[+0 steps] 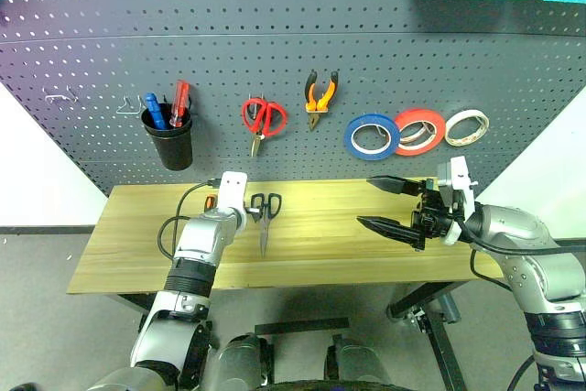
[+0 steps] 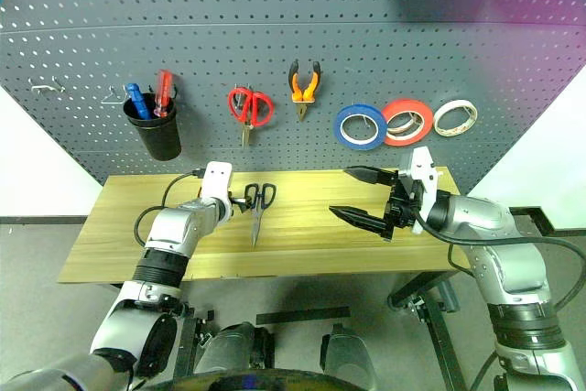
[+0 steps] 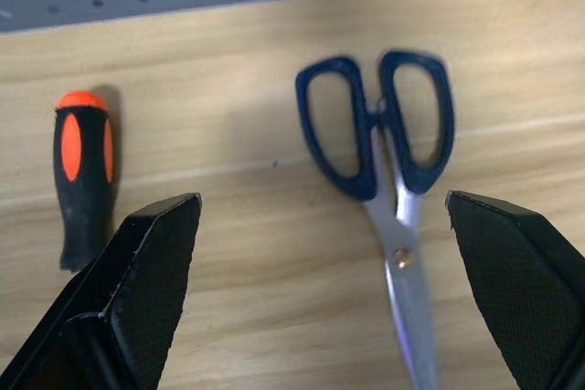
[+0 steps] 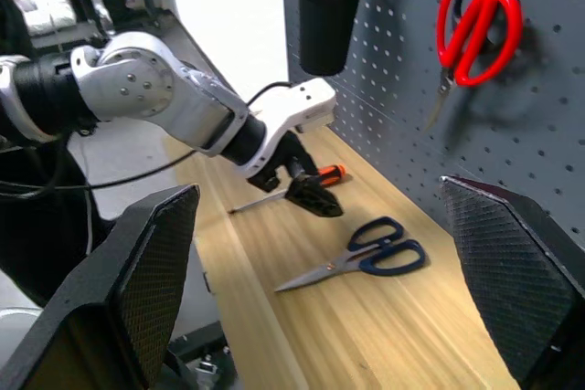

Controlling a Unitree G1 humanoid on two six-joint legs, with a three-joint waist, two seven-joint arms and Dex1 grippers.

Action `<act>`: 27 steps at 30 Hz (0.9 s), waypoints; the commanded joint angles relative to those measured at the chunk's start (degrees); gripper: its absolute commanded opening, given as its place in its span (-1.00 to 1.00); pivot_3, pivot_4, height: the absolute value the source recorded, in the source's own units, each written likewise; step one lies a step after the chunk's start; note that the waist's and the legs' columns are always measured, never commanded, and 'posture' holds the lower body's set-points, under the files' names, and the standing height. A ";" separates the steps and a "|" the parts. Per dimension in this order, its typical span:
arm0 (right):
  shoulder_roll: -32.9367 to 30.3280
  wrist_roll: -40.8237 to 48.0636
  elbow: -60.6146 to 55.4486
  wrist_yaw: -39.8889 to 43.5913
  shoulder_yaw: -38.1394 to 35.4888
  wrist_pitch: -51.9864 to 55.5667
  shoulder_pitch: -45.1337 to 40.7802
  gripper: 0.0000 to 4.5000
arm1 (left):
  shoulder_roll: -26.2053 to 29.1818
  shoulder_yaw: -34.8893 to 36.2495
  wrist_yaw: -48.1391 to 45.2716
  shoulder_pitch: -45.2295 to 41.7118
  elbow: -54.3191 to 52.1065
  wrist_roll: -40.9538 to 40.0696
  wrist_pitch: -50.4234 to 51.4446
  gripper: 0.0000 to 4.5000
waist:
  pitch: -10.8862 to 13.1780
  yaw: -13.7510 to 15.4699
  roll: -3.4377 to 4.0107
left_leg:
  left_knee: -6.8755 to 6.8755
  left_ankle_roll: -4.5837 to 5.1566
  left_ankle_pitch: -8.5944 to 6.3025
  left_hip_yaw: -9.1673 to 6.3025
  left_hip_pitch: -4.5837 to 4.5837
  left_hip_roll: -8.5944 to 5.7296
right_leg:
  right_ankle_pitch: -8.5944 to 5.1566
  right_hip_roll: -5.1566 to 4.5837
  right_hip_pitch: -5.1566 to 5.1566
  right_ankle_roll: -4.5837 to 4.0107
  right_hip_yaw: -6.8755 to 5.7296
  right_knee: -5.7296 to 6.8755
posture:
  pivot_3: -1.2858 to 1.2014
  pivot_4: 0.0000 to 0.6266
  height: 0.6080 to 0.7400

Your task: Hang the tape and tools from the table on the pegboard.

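My left pincer [image 3: 320, 299] gapes wide over the scissors [image 3: 388, 189] on the bench [image 1: 320, 244], screwdriver [image 3: 82, 175] beside; right pincer [image 1: 392, 203] also apart, mid-frame.

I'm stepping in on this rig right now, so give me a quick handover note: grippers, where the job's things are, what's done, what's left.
Left gripper: open, empty, low over the table, above the dark-handled scissors and beside the screwdriver.
Right gripper: open, empty, raised above the table's right part.
Done: blue tape and orange-handled pliers hang on the pegboard.
Left: scissors and screwdriver both lie flat on the table; each has to go up on a pegboard hook. The scissors look like the likely next pick.
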 commanded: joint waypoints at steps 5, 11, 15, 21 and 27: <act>-1.41 3.72 -3.37 1.27 -3.50 1.56 2.52 0.96 | -1.31 -0.65 0.86 -2.38 2.15 2.76 -0.63 1.00 | 0.99 0.04 -0.05 | -0.02 0.01 0.00 -0.01 -0.09 -0.01 | 0.00 -0.10 -0.08 0.00 0.01 -0.01 | -0.06 -0.64 1.00; -2.96 2.36 -2.03 3.46 -8.14 -2.64 9.98 0.96 | -2.27 -1.44 -0.12 -3.55 4.12 4.35 -2.99 1.00 | 1.46 0.23 -0.13 | -0.02 0.07 -0.04 -0.01 -0.22 -0.04 | 0.01 -0.16 -0.14 0.01 -0.04 -0.07 | -0.06 -0.66 1.00; -0.67 2.06 -4.11 0.61 -11.11 -4.90 17.20 0.96 | -2.34 -1.29 0.03 -3.81 4.73 5.26 -4.77 1.00 | 1.50 0.27 -0.13 | -0.04 0.07 -0.04 -0.01 -0.28 -0.04 | 0.00 -0.14 -0.18 0.01 -0.07 -0.07 | -0.05 -0.69 1.00; 6.39 0.45 -7.23 -4.74 -9.84 -8.29 25.38 0.96 | -1.94 -1.54 -0.88 -3.60 4.77 5.84 -5.71 1.00 | 1.52 0.04 -0.06 | -0.02 0.06 -0.04 -0.01 -0.28 -0.03 | 0.01 -0.11 -0.21 0.03 -0.07 -0.06 | -0.06 -0.71 1.00; 7.21 3.10 -7.46 -3.46 -10.76 -8.08 28.99 0.96 | -1.00 -3.94 -3.37 -3.17 4.03 7.22 -6.41 1.00 | 1.53 0.08 -0.07 | -0.02 0.05 -0.05 -0.01 -0.30 -0.04 | 0.01 -0.11 -0.23 0.03 -0.07 -0.07 | -0.06 -0.72 1.00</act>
